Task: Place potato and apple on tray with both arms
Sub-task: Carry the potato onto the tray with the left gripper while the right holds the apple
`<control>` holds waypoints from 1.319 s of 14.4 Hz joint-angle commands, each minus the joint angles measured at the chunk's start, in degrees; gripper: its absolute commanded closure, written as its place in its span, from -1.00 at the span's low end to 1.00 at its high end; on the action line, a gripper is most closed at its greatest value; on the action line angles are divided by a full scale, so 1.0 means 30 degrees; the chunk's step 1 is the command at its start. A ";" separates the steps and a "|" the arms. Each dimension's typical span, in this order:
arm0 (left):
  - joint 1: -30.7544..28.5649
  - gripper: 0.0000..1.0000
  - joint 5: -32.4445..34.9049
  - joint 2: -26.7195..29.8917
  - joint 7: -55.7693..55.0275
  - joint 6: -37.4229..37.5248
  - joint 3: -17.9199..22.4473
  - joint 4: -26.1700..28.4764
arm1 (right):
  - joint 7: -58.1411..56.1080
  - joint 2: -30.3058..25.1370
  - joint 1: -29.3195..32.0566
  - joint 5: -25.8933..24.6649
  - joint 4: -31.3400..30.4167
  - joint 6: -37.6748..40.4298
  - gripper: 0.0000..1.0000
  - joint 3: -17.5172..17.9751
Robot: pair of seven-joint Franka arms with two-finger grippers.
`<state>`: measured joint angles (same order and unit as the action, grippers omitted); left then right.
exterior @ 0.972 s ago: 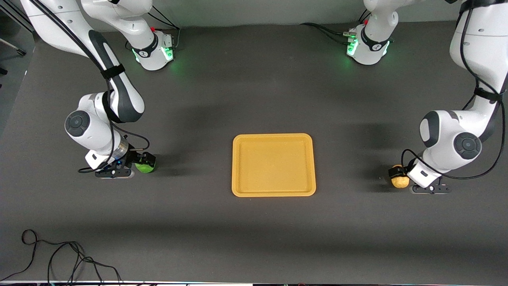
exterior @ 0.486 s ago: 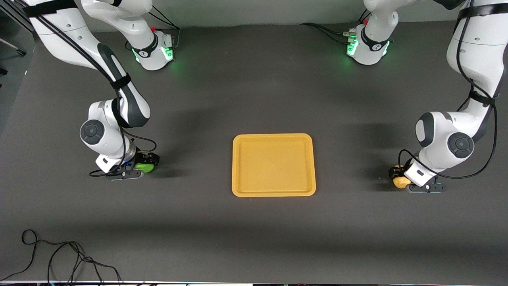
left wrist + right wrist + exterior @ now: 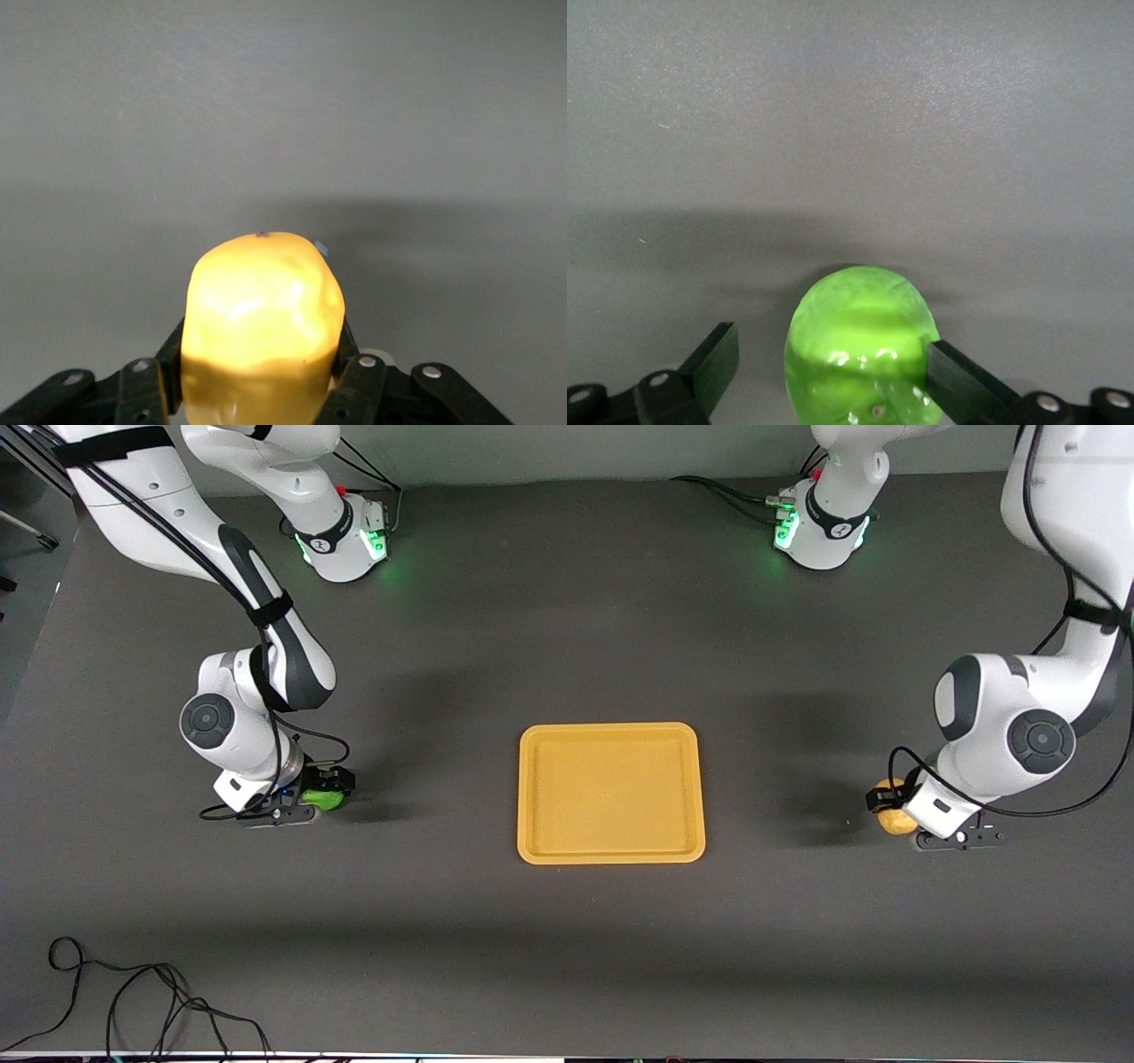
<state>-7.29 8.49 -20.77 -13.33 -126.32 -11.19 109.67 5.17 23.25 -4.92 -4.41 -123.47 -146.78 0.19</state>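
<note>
Left pincer [image 3: 889, 808] was raised at the left arm's end of the tabletop [image 3: 567, 957], closed on the potato [image 3: 895, 819]. In the left wrist view the potato [image 3: 261, 323] filled the gap between the fingers [image 3: 354, 376], both pressed against its sides. The potato was clear of the tabletop.

Right pincer [image 3: 323, 788] was low at the right arm's end of the tabletop, around the apple [image 3: 325, 801]. In the right wrist view the apple [image 3: 864, 345] sat between the fingers; one finger [image 3: 957, 381] touched its side, the other finger [image 3: 713, 359] stood apart from it with a clear gap. So the right pincer was open, not clamped. Shadow lay close under the apple; contact with the tabletop could not be confirmed.

Outward from both pincers: the tray [image 3: 532, 850] lay flat on the tabletop between them, well apart from each, nothing on it. Apple and potato were each off the tray, at the tray's two ends.

A loose black cable [image 3: 133, 992] lay on the tabletop, nearer the front camera than the right pincer.
</note>
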 commanded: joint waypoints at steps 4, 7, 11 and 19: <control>0.5995 0.38 -0.0926 -0.0191 -0.7553 0.2503 0.0008 -0.2509 | 0.0358 0.0919 -0.0030 -0.0259 0.0318 -0.0378 -0.97 -0.0033; 0.8079 0.35 -0.0839 -0.1275 -0.9934 0.0628 0.0008 -0.2571 | 0.0387 0.1008 -0.0030 -0.0259 0.0406 -0.0496 -0.88 -0.0033; 1.0218 0.34 -0.0546 -0.3177 -1.2187 -0.1420 0.0037 -0.2600 | 0.0416 0.0950 -0.0030 -0.0259 0.0406 -0.0496 -0.15 -0.0062; 1.0839 -0.24 0.1155 -0.5087 -1.3104 -0.2776 0.0096 -0.2776 | 0.0504 -0.0280 -0.0147 -0.0200 0.2858 0.4791 0.46 0.0171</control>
<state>24.39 10.59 -35.65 -51.35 -134.95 -11.67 102.56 5.24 23.78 -5.08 -4.54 -119.08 -140.64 0.36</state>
